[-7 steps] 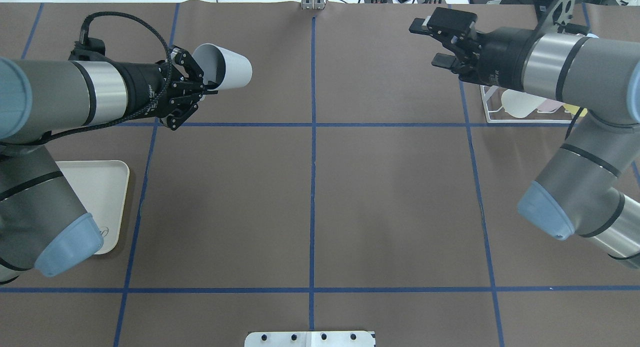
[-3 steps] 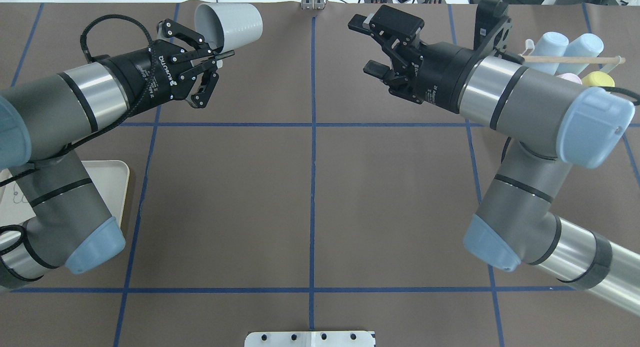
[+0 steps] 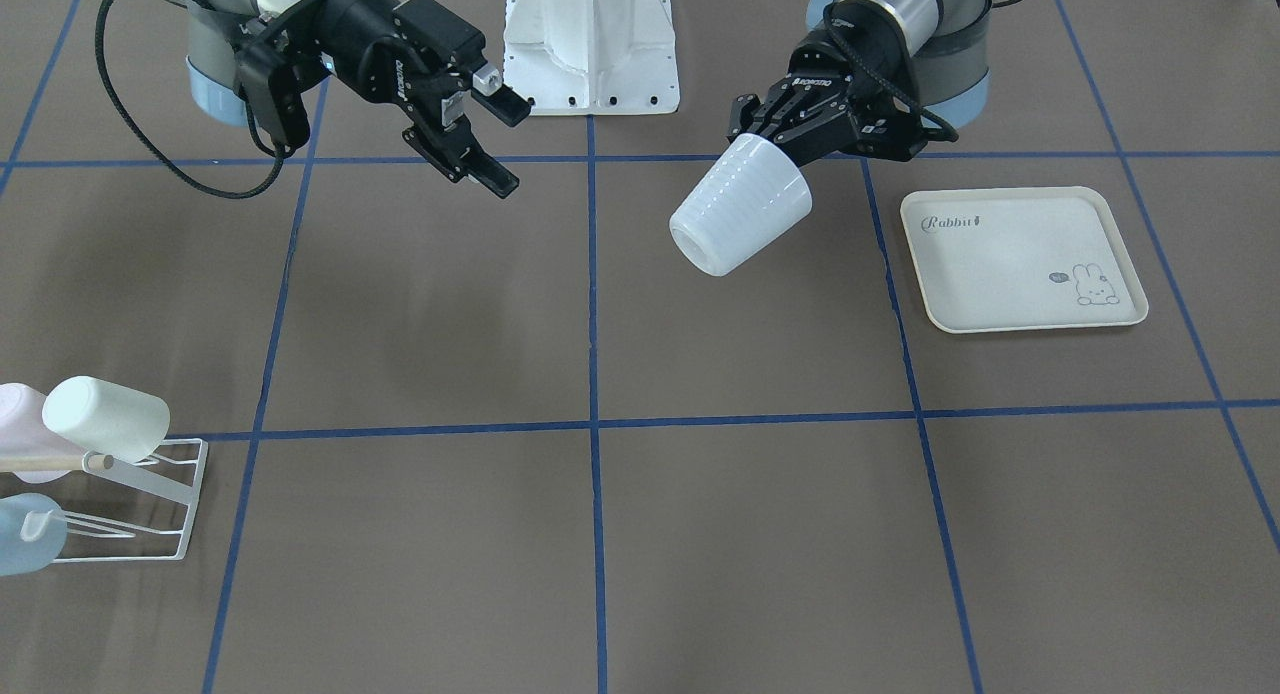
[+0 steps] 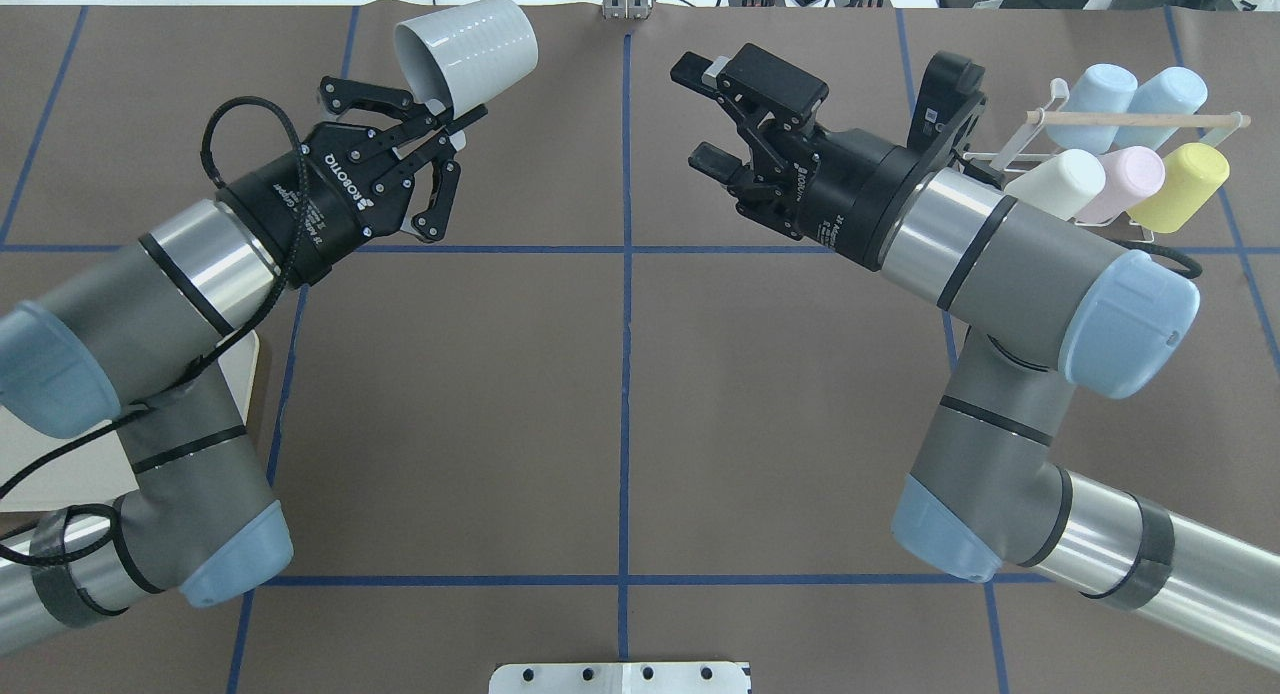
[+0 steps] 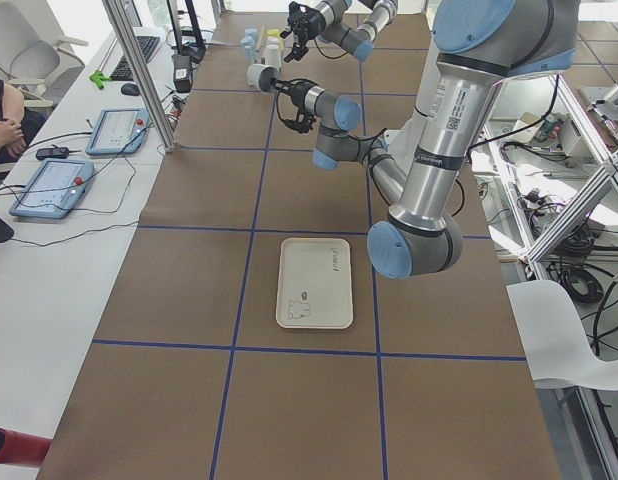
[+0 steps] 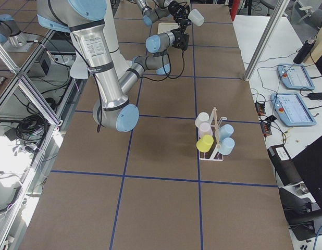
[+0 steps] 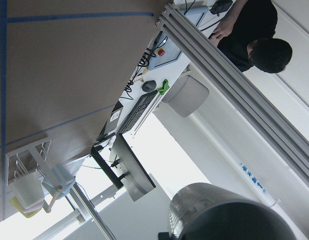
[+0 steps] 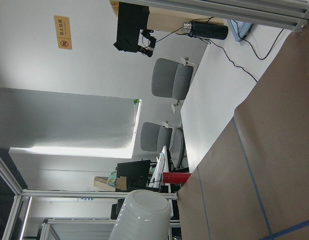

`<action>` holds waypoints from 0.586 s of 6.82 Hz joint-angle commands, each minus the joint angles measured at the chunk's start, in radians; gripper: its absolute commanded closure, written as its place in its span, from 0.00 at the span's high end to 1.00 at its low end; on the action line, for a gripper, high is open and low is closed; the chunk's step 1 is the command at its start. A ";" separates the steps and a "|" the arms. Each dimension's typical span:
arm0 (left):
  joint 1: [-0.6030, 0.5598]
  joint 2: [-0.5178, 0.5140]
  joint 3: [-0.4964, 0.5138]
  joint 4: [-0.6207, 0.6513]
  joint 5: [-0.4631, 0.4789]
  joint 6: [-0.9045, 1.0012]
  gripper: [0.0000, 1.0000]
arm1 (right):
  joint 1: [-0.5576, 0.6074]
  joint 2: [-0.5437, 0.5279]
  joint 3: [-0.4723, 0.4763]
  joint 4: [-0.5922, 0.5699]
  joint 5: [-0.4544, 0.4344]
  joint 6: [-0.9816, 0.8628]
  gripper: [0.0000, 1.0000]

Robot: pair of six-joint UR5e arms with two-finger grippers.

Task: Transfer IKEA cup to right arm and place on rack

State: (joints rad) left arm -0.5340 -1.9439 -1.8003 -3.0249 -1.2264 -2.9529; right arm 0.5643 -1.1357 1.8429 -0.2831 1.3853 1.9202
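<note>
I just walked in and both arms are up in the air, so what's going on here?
The left gripper is shut on the rim of a white cup, held tilted above the table. The right gripper is open and faces it across a gap, not touching the cup: no hand-over yet. The rack, holding other cups, stands on the robot's right.

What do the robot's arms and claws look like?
The left arm and right arm are grey tubes with silver bands and pale blue joint caps. The left gripper is black, with skeletal linked fingers, white ROBOTIQ lettering and a black braided cable at the wrist. The right gripper is black, with blockier fingers.
</note>
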 commanded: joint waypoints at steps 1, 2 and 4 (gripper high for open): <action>0.104 -0.025 0.051 -0.107 0.102 0.020 0.00 | -0.015 0.010 -0.007 0.016 -0.023 0.014 1.00; 0.123 -0.064 0.056 -0.108 0.102 0.081 0.00 | -0.018 0.011 -0.014 0.016 -0.023 0.014 1.00; 0.161 -0.098 0.059 -0.106 0.102 0.161 0.00 | -0.026 0.025 -0.036 0.016 -0.023 0.011 1.00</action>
State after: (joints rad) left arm -0.3947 -2.0224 -1.7431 -3.1301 -1.1259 -2.8380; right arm 0.5427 -1.1185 1.8205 -0.2677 1.3625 1.9328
